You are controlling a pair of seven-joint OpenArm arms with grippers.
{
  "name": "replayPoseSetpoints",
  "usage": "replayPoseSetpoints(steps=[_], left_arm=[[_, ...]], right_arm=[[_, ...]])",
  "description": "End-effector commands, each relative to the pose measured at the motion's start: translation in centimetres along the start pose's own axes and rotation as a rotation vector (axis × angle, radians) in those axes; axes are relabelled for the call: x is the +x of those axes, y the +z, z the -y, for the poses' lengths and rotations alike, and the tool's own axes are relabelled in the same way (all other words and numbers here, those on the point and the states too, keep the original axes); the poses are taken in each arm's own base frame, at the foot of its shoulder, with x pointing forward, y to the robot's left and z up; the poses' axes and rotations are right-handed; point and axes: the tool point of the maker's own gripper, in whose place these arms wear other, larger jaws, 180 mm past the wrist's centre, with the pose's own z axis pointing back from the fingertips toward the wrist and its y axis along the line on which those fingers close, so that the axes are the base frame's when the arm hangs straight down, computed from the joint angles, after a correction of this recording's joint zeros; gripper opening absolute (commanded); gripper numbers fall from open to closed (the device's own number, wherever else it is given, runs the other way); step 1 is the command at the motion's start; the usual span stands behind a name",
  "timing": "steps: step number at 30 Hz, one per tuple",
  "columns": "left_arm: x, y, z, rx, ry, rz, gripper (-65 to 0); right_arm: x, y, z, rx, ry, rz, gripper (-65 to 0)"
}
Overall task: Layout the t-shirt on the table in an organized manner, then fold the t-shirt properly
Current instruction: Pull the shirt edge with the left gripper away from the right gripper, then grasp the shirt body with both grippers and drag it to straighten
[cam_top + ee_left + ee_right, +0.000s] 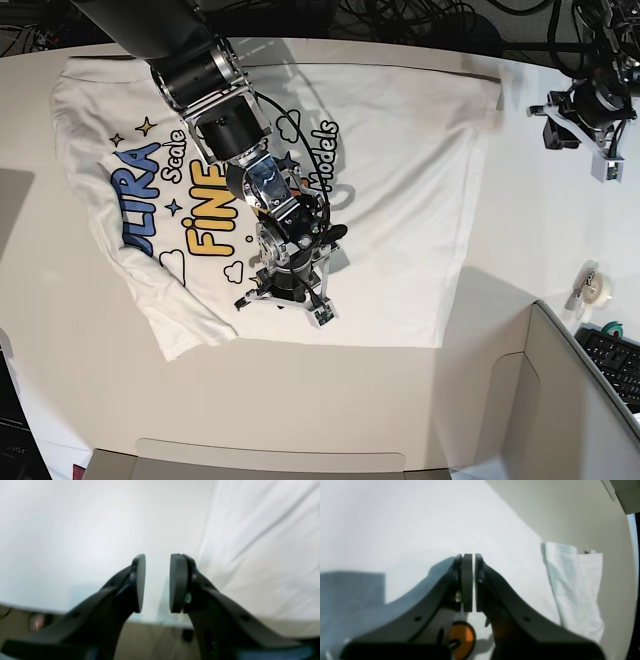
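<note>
T-shirt (pixel 400 150): spread print-up on the table (pixel 80 400), directly under the right gripper (pixel 290 300), whose jaws are closed on nothing | left gripper (pixel 157 583): jaws parted, nothing held, shirt edge just beside it | surroundings: cables, keyboard (pixel 615 365), tape roll (pixel 597 288) | hidden: print middle covered by the right arm.

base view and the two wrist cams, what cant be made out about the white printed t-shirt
- Base view: the right arm covers the middle of the white printed t-shirt, hiding part of its lettering.
- Left wrist view: the picture edge cuts off the shirt; no print shows, blurred.
- Right wrist view: only part of the shirt shows, with just a bit of the print.
</note>
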Motion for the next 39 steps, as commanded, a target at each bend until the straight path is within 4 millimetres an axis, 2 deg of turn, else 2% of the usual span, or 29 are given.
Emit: replayPoseSetpoints(steps=[1, 4, 7, 9, 12, 15, 18, 20, 23, 28, 32, 39], left_arm=[[0.6, 0.4, 0.5, -0.026, 0.012, 0.025, -48.2], [0.4, 0.1, 2.1, -0.096, 0.02, 0.02, -48.2], [-0.2, -0.6, 4.7, -0.188, 0.009, -0.006, -48.3], [0.4, -0.9, 6.6, -0.257, -0.001, 0.003, -48.3], [1.4, -1.3, 9.1, -0.344, -0.023, 0.017, -48.3], [1.6, -1.8, 11.7, -0.414, -0.062, 0.007, -48.3], [2.0, -2.4, 14.6, -0.481, -0.121, -0.003, -48.3], [2.1, -2.9, 15.6, -0.5, -0.146, -0.014, -48.3], [3.2, -3.5, 16.4, -0.487, -0.197, 0.01, -48.4], [6.4, -5.0, 17.9, -0.423, -0.278, 0.07, -52.5], [7.4, -8.3, 19.0, -0.375, -0.34, 0.03, -54.9], [9.9, -14.8, 21.1, -0.34, -0.349, 0.003, -58.2]], right_arm=[[4.3, 0.9, 2.1, -0.05, -0.024, 0.099, -62.5], [5.7, 2.5, 4.6, -0.087, -0.107, 0.114, -62.5], [4.6, 4.5, 7.4, -0.13, -0.235, 0.093, -62.5], [2.6, 6.0, 10.5, -0.183, -0.323, 0.072, -62.5], [-0.6, 8.7, 13.7, -0.248, -0.414, 0.036, -62.5], [-5.0, 10.4, 15.8, -0.31, -0.411, -0.02, -62.5], [-9.5, 11.6, 16.6, -0.348, -0.374, -0.085, -62.5], [-11.1, 12.7, 16.6, -0.36, -0.377, -0.099, -62.5], [-12.3, 14.1, 16.4, -0.368, -0.385, -0.105, -62.2], [-13.9, 14.2, 15.6, -0.343, -0.363, -0.147, -57.8], [-14.4, 13.7, 15.5, -0.34, -0.363, -0.17, -57.6], [-16.5, 11.3, 17.3, -0.372, -0.395, -0.252, -57.6]])
